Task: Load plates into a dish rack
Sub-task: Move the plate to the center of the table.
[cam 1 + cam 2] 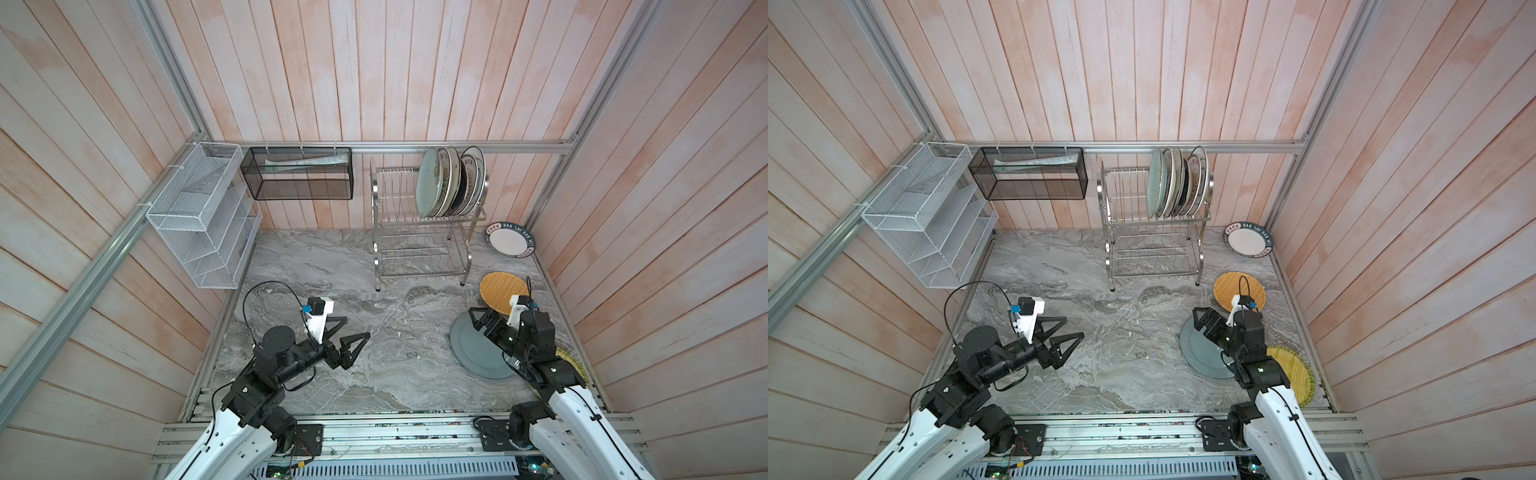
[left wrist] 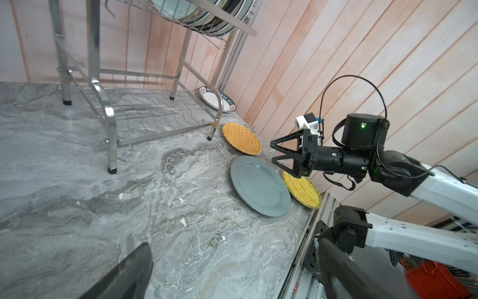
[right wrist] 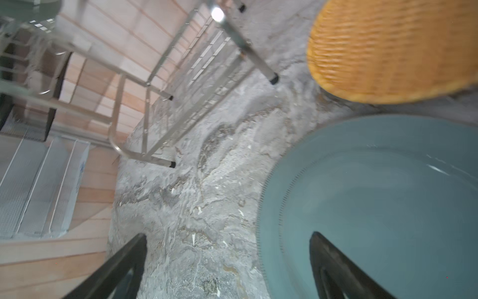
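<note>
Right gripper (image 1: 476,319) wide open and empty, above the rim of a flat round grey-blue plate (image 1: 473,353), with woven orange (image 1: 498,291), woven yellow (image 1: 1296,374) and white lettered-rim (image 1: 509,240) plates nearby, unloaded; several plates (image 1: 449,183) already upright in the two-tier steel wire dish rack (image 1: 390,195) ahead.

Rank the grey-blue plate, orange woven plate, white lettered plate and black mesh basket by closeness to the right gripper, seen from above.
1. grey-blue plate, beneath the right gripper.
2. orange woven plate, just beyond.
3. white lettered plate, far right corner.
4. black mesh basket, back wall, leftward.
</note>
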Robot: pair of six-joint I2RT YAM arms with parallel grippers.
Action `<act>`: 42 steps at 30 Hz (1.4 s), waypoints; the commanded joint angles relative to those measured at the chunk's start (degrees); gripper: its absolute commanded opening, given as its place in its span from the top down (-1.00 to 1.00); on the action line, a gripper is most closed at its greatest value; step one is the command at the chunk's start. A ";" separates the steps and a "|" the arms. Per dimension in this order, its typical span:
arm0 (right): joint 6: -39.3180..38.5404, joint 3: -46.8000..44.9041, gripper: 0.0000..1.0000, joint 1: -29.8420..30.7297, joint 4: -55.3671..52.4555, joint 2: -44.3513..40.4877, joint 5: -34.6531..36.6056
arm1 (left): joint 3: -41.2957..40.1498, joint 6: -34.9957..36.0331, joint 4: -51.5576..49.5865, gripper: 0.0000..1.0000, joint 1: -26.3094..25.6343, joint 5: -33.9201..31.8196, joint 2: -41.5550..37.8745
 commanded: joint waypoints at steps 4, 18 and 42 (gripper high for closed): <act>11.11 -2.14 -0.96 -4.26 -15.81 -4.84 -0.19 | -0.51 -2.38 -1.19 -1.00 0.13 -2.49 -0.11; 14.65 -0.72 -0.92 -9.45 -30.54 -11.33 9.27 | -1.01 -2.90 -2.74 -1.00 -0.74 -3.26 -4.89; 22.32 -14.15 -0.63 -11.25 -21.19 -15.56 1.02 | -0.79 -1.97 -3.23 -1.00 -0.83 -3.81 -4.85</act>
